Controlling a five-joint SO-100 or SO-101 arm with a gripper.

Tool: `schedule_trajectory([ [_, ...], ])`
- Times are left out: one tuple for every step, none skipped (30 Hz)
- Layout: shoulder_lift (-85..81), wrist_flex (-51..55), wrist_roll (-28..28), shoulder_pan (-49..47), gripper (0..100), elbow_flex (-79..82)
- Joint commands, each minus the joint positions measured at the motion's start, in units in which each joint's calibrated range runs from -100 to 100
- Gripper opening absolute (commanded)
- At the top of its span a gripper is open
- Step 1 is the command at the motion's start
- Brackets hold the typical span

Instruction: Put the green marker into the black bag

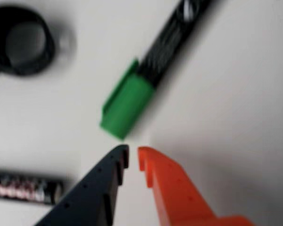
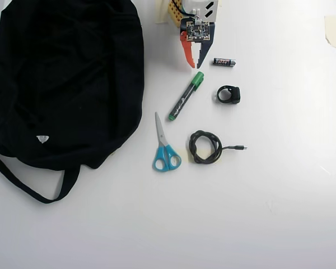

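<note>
The green marker (image 2: 185,96) lies flat on the white table, its black barrel slanting down-left and its green cap (image 2: 197,80) pointing up toward the arm. In the wrist view the cap (image 1: 127,106) sits just beyond the fingertips, blurred. My gripper (image 1: 133,153) has one black finger and one orange finger, tips almost touching and nothing between them. From overhead, the gripper (image 2: 195,67) hovers just above the cap end. The black bag (image 2: 67,73) fills the left of the overhead view, apart from the marker, with a white tag (image 2: 42,138).
A small battery (image 2: 224,61) lies right of the gripper, also seen in the wrist view (image 1: 23,188). A black ring-shaped object (image 2: 228,94), blue-handled scissors (image 2: 165,148) and a coiled black cable (image 2: 205,147) surround the marker. The bag's strap (image 2: 22,185) loops below it.
</note>
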Motion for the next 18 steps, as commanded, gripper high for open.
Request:
schedule_trajectory([
  [1.49,-5.71,0.05,-0.2,3,-4.34],
  [3.07,-7.69,0.05,-0.28,3,-5.86],
  [5.14,-9.76,0.05,-0.28,3,-7.48],
  [7.55,-11.83,0.05,-0.28,3,-9.19],
  [10.29,-14.07,0.05,-0.28,3,-11.16],
  [12.95,-16.31,0.05,-0.28,3,-13.14],
  [15.77,-18.63,0.05,-0.28,3,-15.57],
  [18.51,-20.78,0.05,-0.35,3,-17.99],
  [21.33,-22.77,0.05,-0.35,3,-20.51],
  [24.15,-24.75,0.05,-0.35,2,-22.84],
  [27.05,-26.64,0.05,-0.35,2,-25.18],
  [30.04,-28.36,0.05,-0.35,2,-27.61],
  [33.19,-29.91,0.2,-0.35,2,-29.94],
  [36.27,-31.38,0.41,-0.35,3,-32.37],
  [39.42,-33.02,0.57,-0.28,3,-34.88],
  [42.41,-34.57,0.57,-0.2,3,-37.49],
  [45.39,-36.2,0.57,-0.05,3,-40.0],
  [48.13,-37.75,0.62,0.02,3,-42.61],
])
